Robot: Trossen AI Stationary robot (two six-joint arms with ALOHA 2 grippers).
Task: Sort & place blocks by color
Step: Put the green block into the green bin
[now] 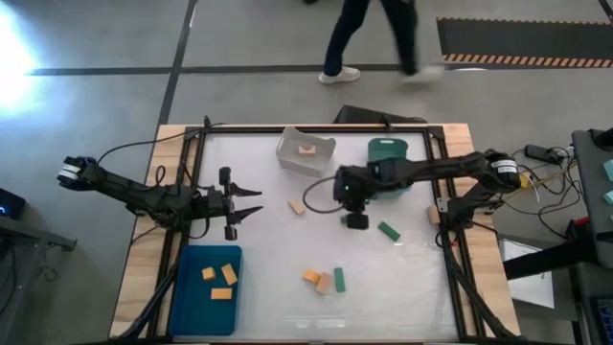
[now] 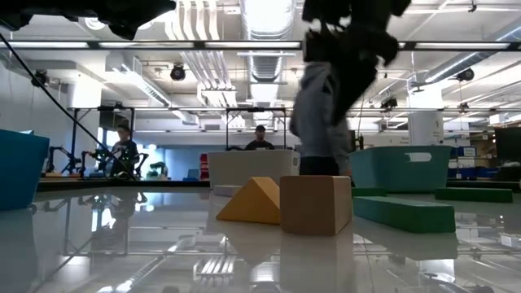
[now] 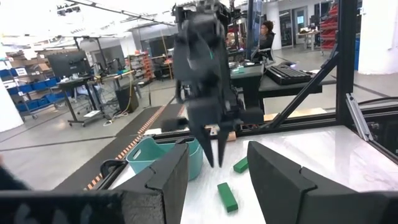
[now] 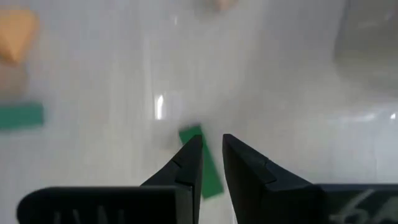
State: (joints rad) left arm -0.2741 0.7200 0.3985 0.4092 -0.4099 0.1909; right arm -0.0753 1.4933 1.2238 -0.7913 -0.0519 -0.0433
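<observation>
Just now the right gripper (image 1: 356, 221) hangs over mid-table, jaws narrowed to a slim gap and empty, a green bar (image 1: 387, 230) on the table just beside it toward the right edge; the left gripper (image 1: 247, 210) waits part-open near the left edge. If it descends this narrow, the fingers may nudge the bar aside. Glossy white table (image 1: 259, 278) in an open workshop; a person (image 1: 369, 38) walks past the far edge.

- Three orange blocks (image 1: 219, 278) lie in the blue bin.
- A tan block (image 1: 307, 150) sits in the clear bin.
- Orange, tan and green blocks (image 1: 326, 281) cluster near the front.
- Two green bars lie apart, seemingly flat.
- Another tan block (image 1: 297, 206) lies mid-table.
</observation>
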